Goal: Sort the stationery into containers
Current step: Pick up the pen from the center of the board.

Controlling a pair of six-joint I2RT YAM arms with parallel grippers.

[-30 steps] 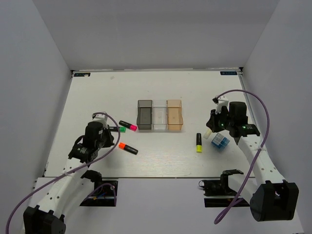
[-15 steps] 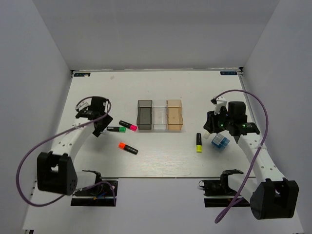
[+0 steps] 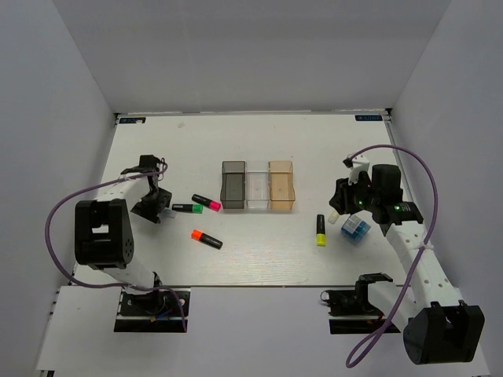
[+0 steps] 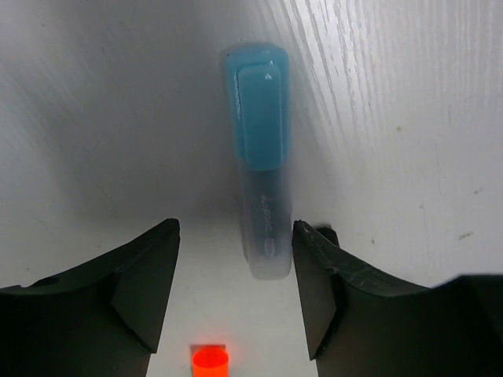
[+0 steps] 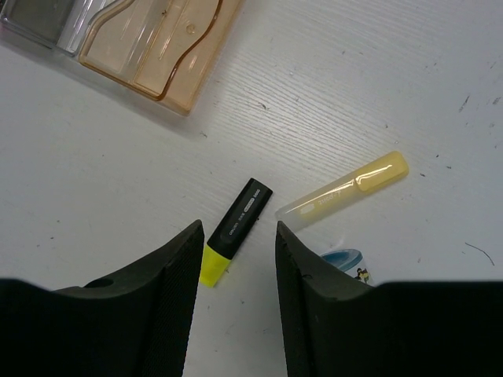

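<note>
My left gripper (image 4: pixel 236 251) is open, low over the table. The near end of a pale blue highlighter (image 4: pixel 263 196) lies between its fingertips, close to the right one. From above, the left gripper (image 3: pixel 149 206) sits just left of the green highlighter (image 3: pixel 187 208); pink (image 3: pixel 207 203) and orange (image 3: pixel 207 239) highlighters lie nearby. My right gripper (image 5: pixel 240 259) is open above the yellow highlighter (image 5: pixel 236 224), with a pale yellow highlighter (image 5: pixel 346 187) and the blue-white item (image 5: pixel 346 261) beside it. The dark (image 3: pixel 233 185), clear (image 3: pixel 258 185) and orange-tan (image 3: pixel 282 186) bins stand mid-table.
A small orange-red spot (image 4: pixel 210 361) shows on the table under the left wrist. The orange-tan bin (image 5: pixel 153 47) lies up and left of the right gripper. White walls close in the table on three sides.
The left arm has swung round into a different stance, its gripper ending just left of the green highlighter. The right arm has hardly moved.
</note>
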